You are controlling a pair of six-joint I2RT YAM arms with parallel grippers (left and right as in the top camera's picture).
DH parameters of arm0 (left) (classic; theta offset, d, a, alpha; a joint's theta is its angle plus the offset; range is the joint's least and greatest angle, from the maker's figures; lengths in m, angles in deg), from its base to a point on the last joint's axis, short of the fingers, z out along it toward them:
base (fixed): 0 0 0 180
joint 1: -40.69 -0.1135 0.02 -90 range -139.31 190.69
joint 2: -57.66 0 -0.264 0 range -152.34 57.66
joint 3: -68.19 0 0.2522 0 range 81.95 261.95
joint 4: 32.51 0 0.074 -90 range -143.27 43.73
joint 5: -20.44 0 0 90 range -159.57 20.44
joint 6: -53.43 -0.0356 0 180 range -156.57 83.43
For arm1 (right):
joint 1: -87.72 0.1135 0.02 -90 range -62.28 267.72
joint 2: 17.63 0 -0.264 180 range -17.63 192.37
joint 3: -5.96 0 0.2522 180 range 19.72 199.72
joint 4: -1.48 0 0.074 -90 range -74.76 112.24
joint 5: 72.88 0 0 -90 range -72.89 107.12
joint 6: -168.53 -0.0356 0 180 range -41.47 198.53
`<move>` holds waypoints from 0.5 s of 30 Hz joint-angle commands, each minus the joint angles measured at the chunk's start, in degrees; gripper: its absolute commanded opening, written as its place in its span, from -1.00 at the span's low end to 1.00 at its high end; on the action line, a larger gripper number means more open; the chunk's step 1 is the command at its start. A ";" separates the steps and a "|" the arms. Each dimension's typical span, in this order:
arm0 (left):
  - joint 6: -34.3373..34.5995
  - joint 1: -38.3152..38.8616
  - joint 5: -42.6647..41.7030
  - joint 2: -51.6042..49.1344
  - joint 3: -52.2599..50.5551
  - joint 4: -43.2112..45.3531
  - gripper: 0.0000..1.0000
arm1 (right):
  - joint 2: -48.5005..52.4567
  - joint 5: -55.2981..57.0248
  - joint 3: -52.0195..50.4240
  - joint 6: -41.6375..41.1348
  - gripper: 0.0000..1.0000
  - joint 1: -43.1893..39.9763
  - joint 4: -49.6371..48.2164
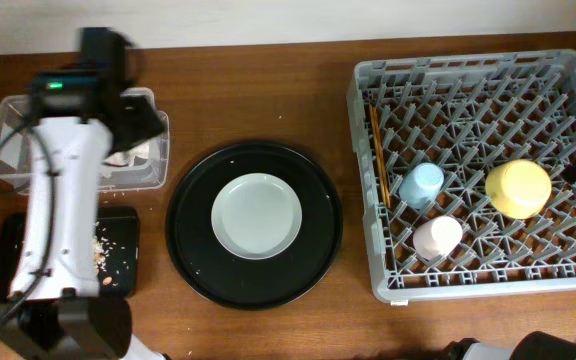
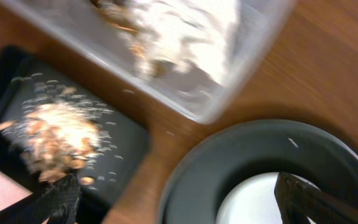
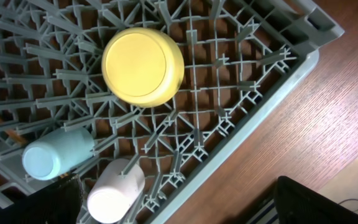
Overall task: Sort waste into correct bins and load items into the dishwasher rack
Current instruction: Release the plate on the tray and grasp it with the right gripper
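Your left gripper (image 2: pixel 176 185) hangs over the left end of the wooden table (image 1: pixel 268 80), above the near corner of the clear tub (image 1: pixel 160 168). Its fingers (image 2: pixel 58 200) are spread wide with nothing between them. The crumpled white napkin (image 2: pixel 191 31) lies inside that tub. Some brownish bits lie with it, too blurred in the wrist view for you to name.

Just beside the tub sits the flat black tray (image 1: pixel 8 250), which holds a scatter of beige-brown food scraps (image 2: pixel 61 134). The tray and the tub are close together but not touching.

The round grey-white plate (image 1: pixel 257 215) rests at the middle of the large round black tray (image 1: pixel 188 220), in the centre of the table and outside the rack.

Your right gripper (image 3: pixel 179 186) is over the right side of the dishwasher rack (image 1: pixel 468 70). Its fingers (image 3: pixel 309 199) are also wide apart and empty. In the rack:
- The yellow bowl (image 1: pixel 518 188) sits upside down on the pegs.
- The light-blue cup (image 1: pixel 421 184) and the pink cup (image 1: pixel 437 238) are tipped among the pegs to its left, near each other.
- The wooden chopsticks (image 1: pixel 378 150) lie along the rack's left wall.
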 commanded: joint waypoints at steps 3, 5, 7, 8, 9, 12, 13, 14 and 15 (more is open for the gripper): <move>-0.07 -9.81 0.33 0.68 0.22 -1.07 0.99 | -0.22 -23.50 0.35 -1.88 0.97 -0.02 4.85; -0.07 -9.88 0.35 0.68 0.22 -1.05 0.99 | -0.22 -39.87 0.35 13.31 0.98 4.81 6.54; -0.07 -9.88 0.35 0.70 0.22 -1.05 0.99 | -0.22 -38.18 0.22 16.26 0.99 17.42 7.30; -0.07 -9.88 0.33 0.70 0.22 -1.07 0.99 | -0.04 -35.74 0.11 16.33 0.99 24.70 6.73; -0.07 -9.88 0.33 0.68 0.22 -1.05 0.99 | 0.28 -32.54 -0.46 16.31 0.98 33.33 5.07; -0.07 -9.88 0.33 0.70 0.22 -1.07 0.99 | 4.92 -10.99 -3.39 -0.13 0.57 57.94 -6.47; -0.07 -9.90 0.33 0.70 0.22 -1.05 0.99 | 7.28 -8.61 -3.39 -1.40 0.33 62.71 -9.07; -0.07 -9.88 0.35 0.70 0.22 -1.07 0.99 | 10.08 -8.70 -3.39 -3.19 0.25 66.73 -14.58; -0.07 -9.88 0.35 0.70 0.22 -1.07 0.99 | 12.39 -8.57 -3.41 -6.93 0.10 68.39 -17.57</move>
